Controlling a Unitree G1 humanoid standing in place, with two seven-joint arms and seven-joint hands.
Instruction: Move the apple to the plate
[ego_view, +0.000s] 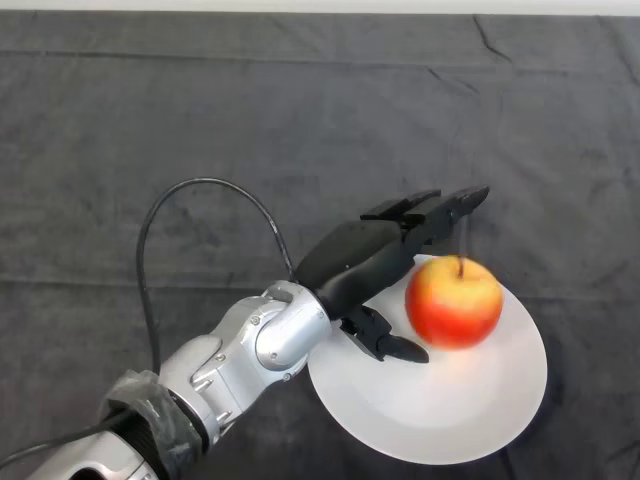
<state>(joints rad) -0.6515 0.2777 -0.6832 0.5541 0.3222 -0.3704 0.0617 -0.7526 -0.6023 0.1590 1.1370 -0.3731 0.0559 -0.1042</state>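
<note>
A red and yellow apple (453, 302) rests upright on the white plate (440, 405) at the lower right of the head view, toward the plate's far side. My left hand (362, 258) sits just left of the apple, over the plate's far-left rim. Its fingers (447, 210) reach out straight past the apple's far side, and the thumb (390, 343) points toward the apple's near-left side. The hand is open, with a small gap between it and the apple.
A dark wrinkled cloth (250, 130) covers the whole table. A pale strip runs along the far edge at the top of the view.
</note>
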